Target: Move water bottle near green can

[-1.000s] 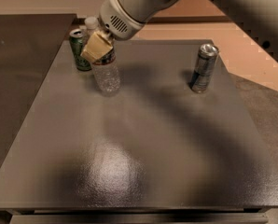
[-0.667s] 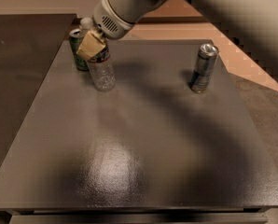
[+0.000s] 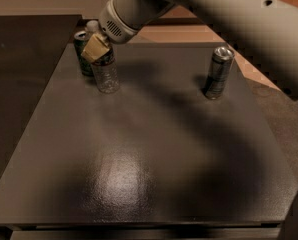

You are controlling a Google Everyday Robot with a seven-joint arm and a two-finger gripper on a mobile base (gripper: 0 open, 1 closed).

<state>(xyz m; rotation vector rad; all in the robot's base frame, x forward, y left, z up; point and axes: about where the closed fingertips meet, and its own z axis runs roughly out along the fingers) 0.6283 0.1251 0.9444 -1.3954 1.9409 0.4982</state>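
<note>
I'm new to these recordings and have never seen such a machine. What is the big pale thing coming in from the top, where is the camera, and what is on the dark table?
The pale thing is a robot arm reaching in from the upper right; the robot has just this one arm, on a mobile base. There is one camera, looking down on the table from its near edge. At the arm's tip is the gripper, its fingers opening around the top of a clear water bottle at the far left. Right behind the bottle stands the green can; whether they touch cannot be told. A taller silver can stands apart, far right.
</note>
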